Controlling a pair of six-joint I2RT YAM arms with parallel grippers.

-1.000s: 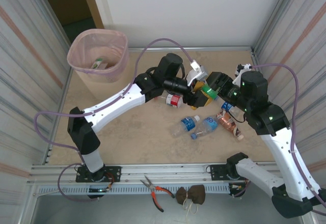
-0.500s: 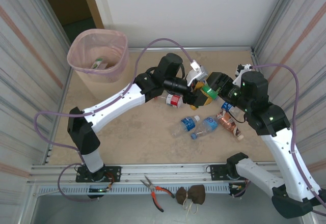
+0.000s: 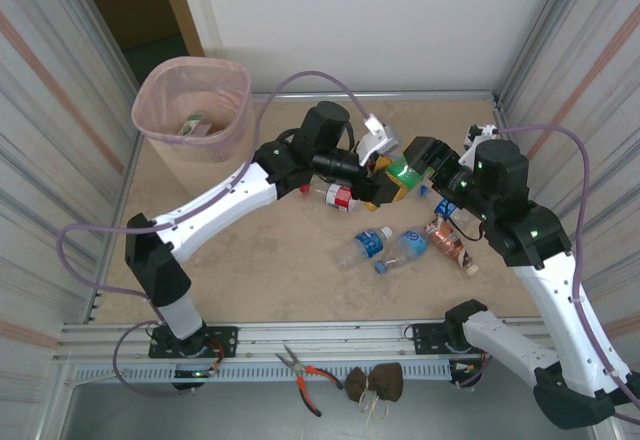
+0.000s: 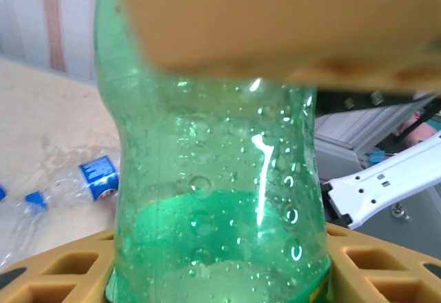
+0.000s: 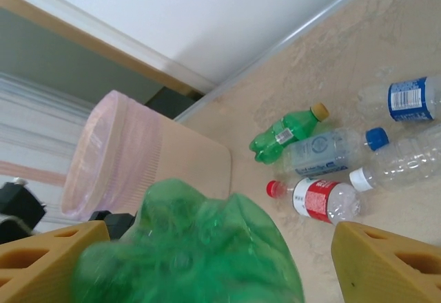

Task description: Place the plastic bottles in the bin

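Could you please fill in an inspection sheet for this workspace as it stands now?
Surface: beige table, bare between the things.
Job's things: green bottle between both hands; red-labelled bottle, blue-labelled bottles and orange-labelled bottle lie on the table; pink bin holds a bottle.
Clutter: red-handled pliers and a brown bundle on the near ledge.
Hands: left hand shut on the green bottle; right hand open around it.
Cables: purple cables loop over both arms.
Surroundings: corrugated side walls, white back wall.
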